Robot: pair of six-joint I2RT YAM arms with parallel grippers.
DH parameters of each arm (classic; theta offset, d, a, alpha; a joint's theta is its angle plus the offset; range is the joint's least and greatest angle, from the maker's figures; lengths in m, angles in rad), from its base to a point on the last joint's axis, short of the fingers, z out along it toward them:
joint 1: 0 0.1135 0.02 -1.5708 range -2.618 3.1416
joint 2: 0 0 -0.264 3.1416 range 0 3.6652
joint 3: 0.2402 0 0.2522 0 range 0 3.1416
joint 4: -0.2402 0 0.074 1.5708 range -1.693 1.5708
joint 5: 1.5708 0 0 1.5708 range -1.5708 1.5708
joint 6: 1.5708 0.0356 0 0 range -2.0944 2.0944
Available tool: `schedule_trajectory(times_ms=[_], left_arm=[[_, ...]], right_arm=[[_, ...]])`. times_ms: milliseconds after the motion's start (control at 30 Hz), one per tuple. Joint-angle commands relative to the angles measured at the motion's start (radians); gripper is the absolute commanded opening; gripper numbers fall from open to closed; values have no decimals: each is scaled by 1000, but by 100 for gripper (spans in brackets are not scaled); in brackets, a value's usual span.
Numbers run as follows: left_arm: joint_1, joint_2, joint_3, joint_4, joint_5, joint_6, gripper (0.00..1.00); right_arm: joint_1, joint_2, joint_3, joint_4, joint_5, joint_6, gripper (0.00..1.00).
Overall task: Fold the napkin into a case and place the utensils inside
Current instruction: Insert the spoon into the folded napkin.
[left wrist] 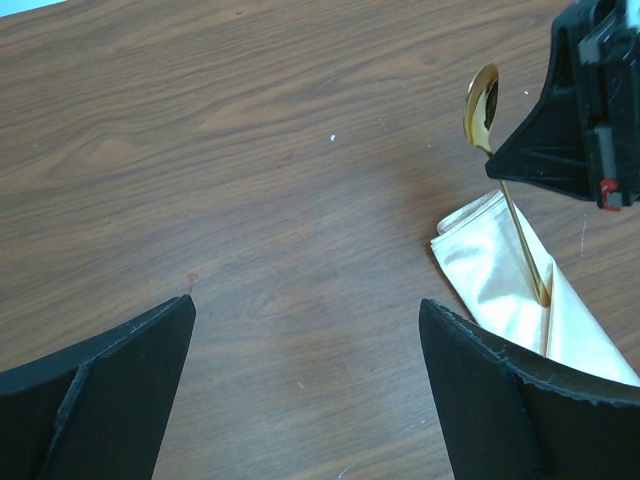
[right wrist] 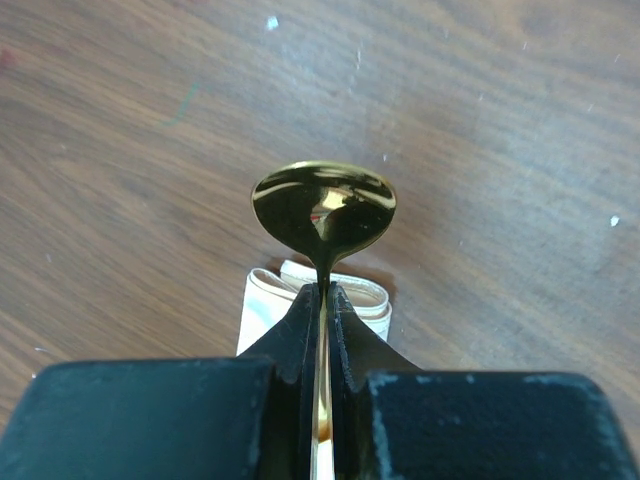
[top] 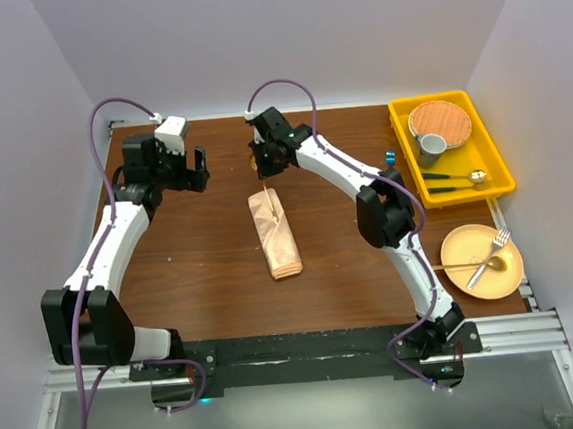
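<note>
Two dishes off right: tray, plate. Spoon bowl-up, handle slanting over far end of near-to-far pouch, clamped by right gripper; left gripper wide open.

Lower end of spoon handle visible at edge of case fold. Case's near end cut off by left wrist picture edge, partly behind left gripper finger. Right wrist view: right gripper covers most of case and spoon handle. Small blue item left of yellow tray: too small to identify.
</note>
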Motion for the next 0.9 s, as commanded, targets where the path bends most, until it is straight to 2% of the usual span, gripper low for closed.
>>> schedule_trajectory(times_ms=[0,300,667,867], left_arm=[[11,-44,-19,45,-5,-2,100],[11,-70,-48,48,-5,-5,100],[11,-103,-89,44,2,-25,100],[12,-105,-91,44,5,-31,100]], right_arm=[[15,-48,-32,-6,25,17,0],[23,-82,-93,-54,35,33,0],[22,-117,-68,-115,60,108,0],[23,-148,-130,-127,60,134,0]])
